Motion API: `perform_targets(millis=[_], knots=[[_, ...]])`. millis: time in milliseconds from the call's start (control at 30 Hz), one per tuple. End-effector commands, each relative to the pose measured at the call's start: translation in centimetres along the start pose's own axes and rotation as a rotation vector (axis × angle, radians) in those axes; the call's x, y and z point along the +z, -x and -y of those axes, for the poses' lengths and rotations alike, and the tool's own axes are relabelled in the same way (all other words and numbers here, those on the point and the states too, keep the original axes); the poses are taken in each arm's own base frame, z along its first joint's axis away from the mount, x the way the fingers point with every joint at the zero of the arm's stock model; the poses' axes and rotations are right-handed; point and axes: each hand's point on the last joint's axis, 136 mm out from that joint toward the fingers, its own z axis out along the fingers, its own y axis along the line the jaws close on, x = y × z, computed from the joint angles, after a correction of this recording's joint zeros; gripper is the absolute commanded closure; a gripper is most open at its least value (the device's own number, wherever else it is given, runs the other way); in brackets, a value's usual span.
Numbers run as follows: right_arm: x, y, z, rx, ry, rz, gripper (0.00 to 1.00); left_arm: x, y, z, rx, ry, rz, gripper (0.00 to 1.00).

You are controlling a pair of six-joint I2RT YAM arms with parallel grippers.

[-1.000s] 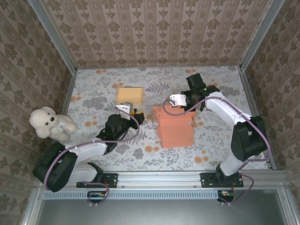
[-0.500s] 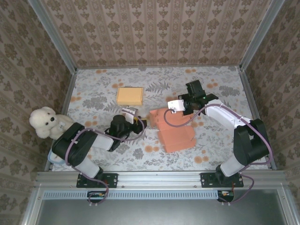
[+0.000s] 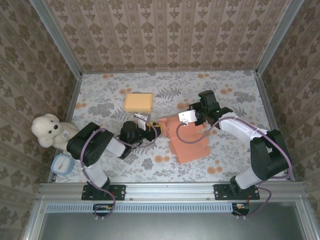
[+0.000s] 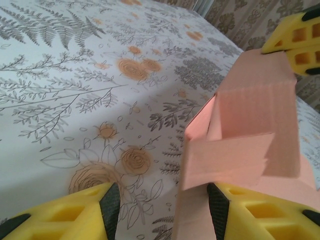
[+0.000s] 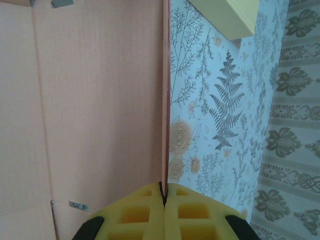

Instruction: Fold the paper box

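While the right gripper pinches the thin edge of one panel of the paper box, jaws fully closed on the card, the left gripper sits low at the box's left side, jaws roughly half apart, a flap right in front of them, not clamped. Box is mid-table, slightly right of centre, partly folded. Yellow box lies far-left of it, apart. Teddy bear is at the table's left edge, with a blue round object just nearer.

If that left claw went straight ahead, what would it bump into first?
Most likely the pink paper box: its folded flap stands just ahead of the open jaws of the left gripper.
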Motion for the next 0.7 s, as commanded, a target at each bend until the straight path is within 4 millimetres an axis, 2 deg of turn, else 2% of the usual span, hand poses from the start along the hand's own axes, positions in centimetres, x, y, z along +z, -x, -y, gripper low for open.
perform_targets(millis=[0,300,667], knots=[[-0.5,0.9,1.0,-0.052,-0.059,0.006,1.00,0.5,1.4,0.8,0.000,-0.049,0.046,0.46],[0.6,0.2,0.6,-0.055,-0.096,-0.050,1.00,0.9,0.6,2.2,0.011,-0.091,0.027,0.47],[0.1,0.0,2.4,-0.064,-0.239,-0.072,1.00,0.1,-0.1,3.0,0.036,-0.119,0.014,0.46]])
